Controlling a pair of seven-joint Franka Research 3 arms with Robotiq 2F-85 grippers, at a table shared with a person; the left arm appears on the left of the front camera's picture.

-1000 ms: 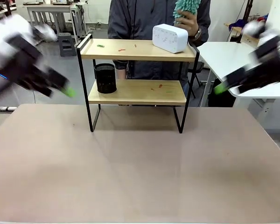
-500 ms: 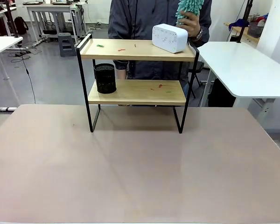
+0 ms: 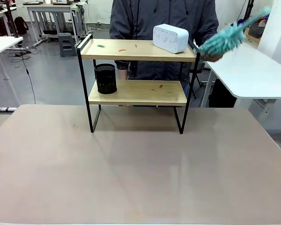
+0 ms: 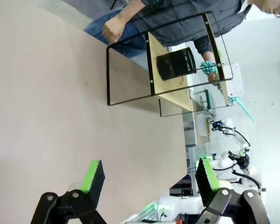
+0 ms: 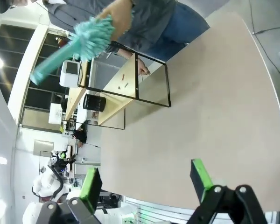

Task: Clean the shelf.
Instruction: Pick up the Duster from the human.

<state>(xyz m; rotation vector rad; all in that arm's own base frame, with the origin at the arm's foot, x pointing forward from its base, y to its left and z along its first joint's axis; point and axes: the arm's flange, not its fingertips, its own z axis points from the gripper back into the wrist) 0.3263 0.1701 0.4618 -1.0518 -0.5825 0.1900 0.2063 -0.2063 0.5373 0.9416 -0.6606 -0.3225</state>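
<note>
Standing at the upper centre of the front view, the shelf [image 3: 136, 93] is shown on the far part of the brown table [image 3: 140, 168]. A black mesh cup [image 3: 105, 78] is carried on its lower board and a white box [image 3: 171, 38] on the upper, with coloured scraps [image 3: 122, 49] nearby. It is judged light, rigid and easily slid, so a black frame upright is suggested as the hold. The left gripper [image 4: 149, 176] and right gripper [image 5: 146, 181] are shown with fingers wide apart, nothing held or touched.
</note>
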